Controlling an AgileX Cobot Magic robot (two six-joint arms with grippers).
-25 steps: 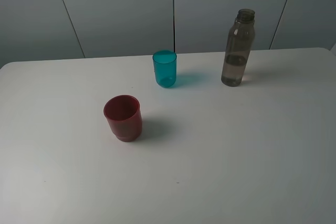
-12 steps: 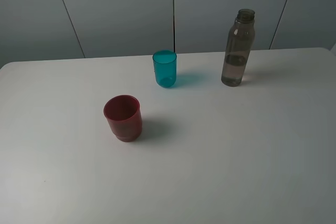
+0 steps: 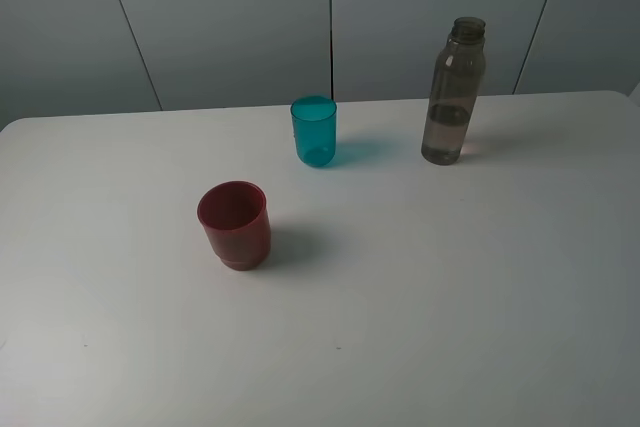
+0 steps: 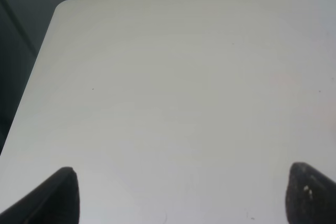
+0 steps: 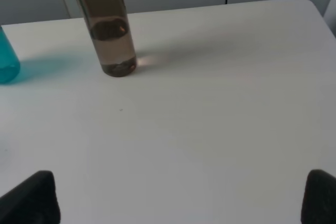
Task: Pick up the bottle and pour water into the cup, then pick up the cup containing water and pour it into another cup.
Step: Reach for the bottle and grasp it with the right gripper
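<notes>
The tall smoky grey-brown bottle (image 3: 453, 92) stands upright at the back right of the white table, uncapped, with water in its lower part; it also shows in the right wrist view (image 5: 105, 22). The teal-blue cup (image 3: 314, 131) stands upright at the back middle; its edge shows in the right wrist view (image 5: 7, 59). The dark red cup (image 3: 235, 224) stands upright, nearer and to the left. Neither gripper shows in the exterior view. My left gripper (image 4: 181, 195) is open over bare table. My right gripper (image 5: 181, 198) is open, well short of the bottle.
The white table (image 3: 450, 277) has a rounded far-left corner (image 4: 63, 6) and a far-right corner (image 5: 310, 3). Grey wall panels (image 3: 230, 17) stand behind the table's back edge.
</notes>
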